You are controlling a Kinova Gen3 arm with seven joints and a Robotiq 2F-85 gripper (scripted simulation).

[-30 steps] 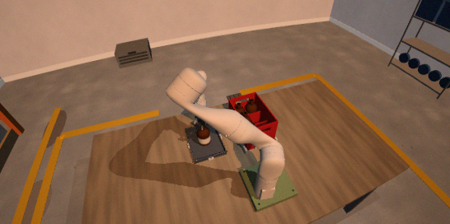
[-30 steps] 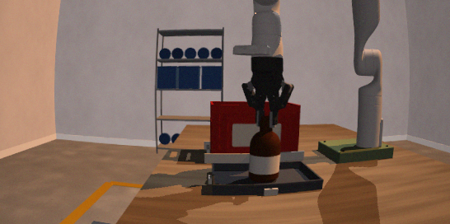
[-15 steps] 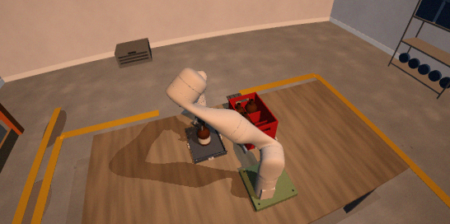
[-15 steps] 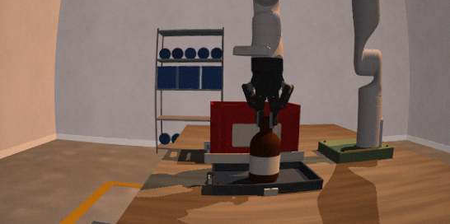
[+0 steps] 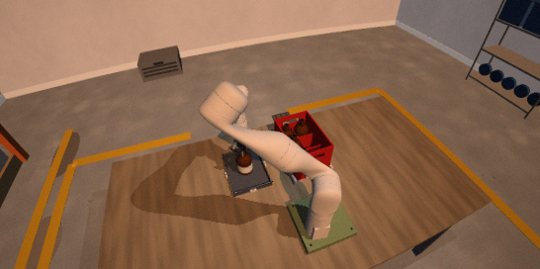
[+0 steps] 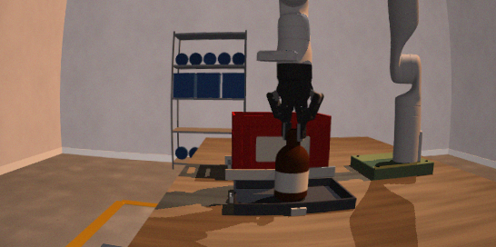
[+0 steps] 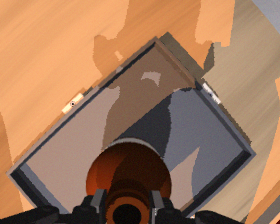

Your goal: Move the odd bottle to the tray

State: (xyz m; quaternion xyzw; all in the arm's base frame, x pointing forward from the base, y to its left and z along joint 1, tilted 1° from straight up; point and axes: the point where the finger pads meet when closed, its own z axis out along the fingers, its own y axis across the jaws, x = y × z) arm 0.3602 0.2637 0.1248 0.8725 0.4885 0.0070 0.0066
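A brown bottle with a white label (image 5: 244, 163) (image 6: 292, 163) (image 7: 128, 172) is upright within the dark tray (image 5: 254, 183) (image 6: 329, 202) (image 7: 211, 130), and its base appears to rest on the tray floor. My gripper (image 6: 293, 133) (image 7: 127, 203) points down and is shut on this bottle's neck, one finger on each side. The red crate (image 5: 323, 138) (image 6: 245, 146) stands beside the tray. Brown bottles (image 5: 302, 128) show in the crate in the top view; the arm hides part of it, so I cannot count them all. The crate wall hides them in the exterior view.
The arm's green base plate (image 5: 341, 228) (image 6: 395, 169) is on the wooden table (image 5: 396, 162) near the crate. The tray's low raised rim surrounds the held bottle. The crate's tall wall is behind the gripper in the exterior view. The shelf rack (image 6: 209, 99) stands beyond the table.
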